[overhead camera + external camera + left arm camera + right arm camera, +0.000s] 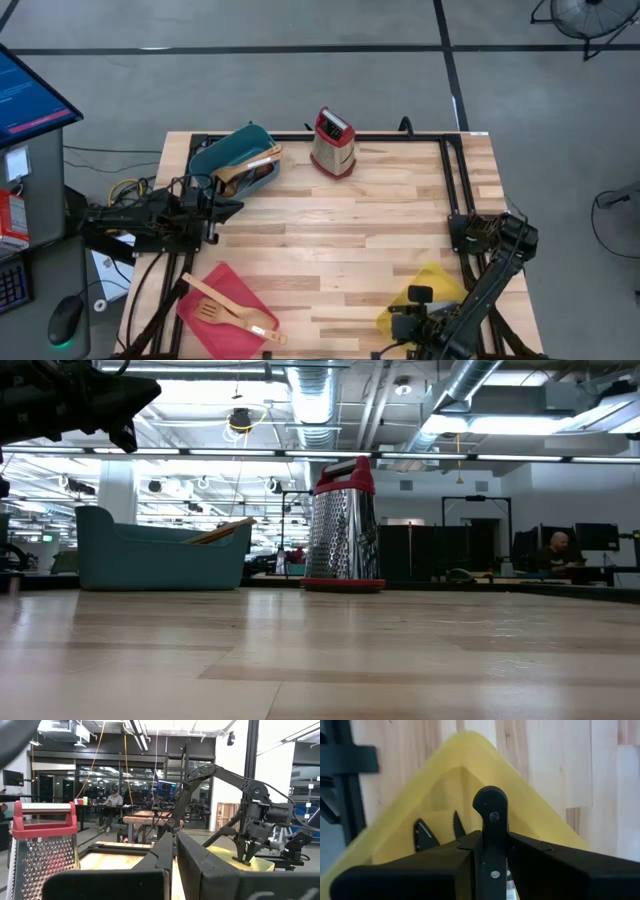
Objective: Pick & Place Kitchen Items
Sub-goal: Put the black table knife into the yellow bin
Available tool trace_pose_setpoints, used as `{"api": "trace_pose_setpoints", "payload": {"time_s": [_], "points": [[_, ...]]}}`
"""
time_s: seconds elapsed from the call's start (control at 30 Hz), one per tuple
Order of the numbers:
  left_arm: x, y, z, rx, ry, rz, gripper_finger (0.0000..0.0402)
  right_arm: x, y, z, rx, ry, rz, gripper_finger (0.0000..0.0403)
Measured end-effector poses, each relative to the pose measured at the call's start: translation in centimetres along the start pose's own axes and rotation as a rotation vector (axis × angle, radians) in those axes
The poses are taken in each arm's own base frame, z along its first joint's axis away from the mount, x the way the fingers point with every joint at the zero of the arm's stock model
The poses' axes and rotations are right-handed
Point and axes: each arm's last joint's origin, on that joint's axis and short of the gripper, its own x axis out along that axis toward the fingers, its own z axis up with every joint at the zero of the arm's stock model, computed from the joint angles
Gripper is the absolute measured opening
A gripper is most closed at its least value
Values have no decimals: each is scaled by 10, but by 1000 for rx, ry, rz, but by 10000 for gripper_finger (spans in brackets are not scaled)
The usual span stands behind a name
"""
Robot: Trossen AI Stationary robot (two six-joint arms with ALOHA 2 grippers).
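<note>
Right wrist view alone shows the right end effector (490,850) clenching a black-handled knife (490,820) over the yellow bin (545,820).

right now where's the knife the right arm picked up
The black-handled knife is pinched in the right gripper, directly above the yellow bin at the table's near right corner.
</note>
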Motion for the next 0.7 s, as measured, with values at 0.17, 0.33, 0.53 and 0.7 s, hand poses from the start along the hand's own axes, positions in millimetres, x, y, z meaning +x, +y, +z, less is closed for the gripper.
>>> {"api": "trace_pose_setpoints", "payload": {"time_s": [0.17, 0.33, 0.53, 0.7], "points": [[0, 0, 0, 0, -3, 0, 8, 8, -1, -6, -11, 32, -3, 72], [0, 0, 0, 0, -3, 0, 8, 19, 3, -8, -17, 27, 47, 72], [0, 0, 0, -1, -3, -1, 8, 27, 4, -9, -4, 28, 68, 72], [0, 0, 0, 0, -3, 0, 8, 34, 4, -12, -2, 35, 79, 72]]}}
